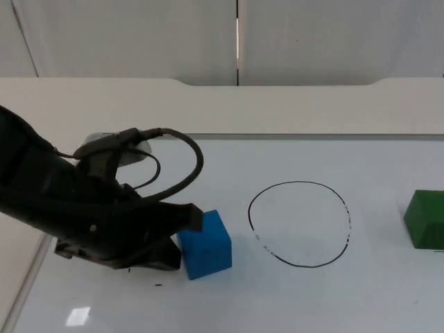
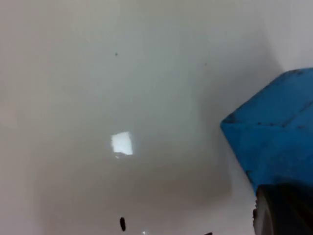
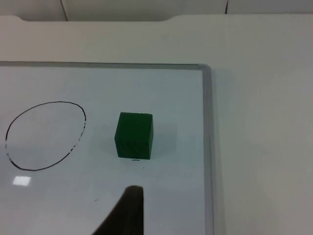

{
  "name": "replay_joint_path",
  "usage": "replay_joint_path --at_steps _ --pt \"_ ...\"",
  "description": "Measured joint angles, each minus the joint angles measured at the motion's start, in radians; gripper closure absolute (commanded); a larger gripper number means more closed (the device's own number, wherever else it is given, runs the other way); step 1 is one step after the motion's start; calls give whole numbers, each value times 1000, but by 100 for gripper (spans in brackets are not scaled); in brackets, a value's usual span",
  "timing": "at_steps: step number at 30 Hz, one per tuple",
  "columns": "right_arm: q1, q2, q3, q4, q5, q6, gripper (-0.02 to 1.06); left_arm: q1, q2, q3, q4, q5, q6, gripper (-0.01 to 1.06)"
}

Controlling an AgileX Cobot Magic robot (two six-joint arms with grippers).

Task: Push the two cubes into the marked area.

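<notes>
Touching blue cube [image 1: 205, 244]: left gripper [image 1: 182, 229], fingers' state unclear | green cube [image 1: 426, 219] outside drawn circle [image 1: 300, 223]

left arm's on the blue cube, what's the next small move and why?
Probably keep pushing the blue cube toward picture-right. The left gripper sits against the cube's far-from-circle side, and the cube lies outside the drawn circle, bare board between them. The green cube sits outside the circle too; the right gripper waits in front of it.

Overhead view; two wrist close-ups.
</notes>
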Motion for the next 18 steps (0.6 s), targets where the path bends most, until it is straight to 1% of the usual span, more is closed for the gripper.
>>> replay_joint_path --at_steps 4,8,13,18 --pt "0 0 0 0 0 0 -1 0 22 0 -35 14 17 105" --pt "0 0 0 0 0 0 -1 0 25 0 -90 38 66 105" --pt "0 0 0 0 0 0 -1 -9 45 -28 -104 56 88 105" --pt "0 0 0 2 0 0 -1 -9 54 -51 -105 53 98 105"
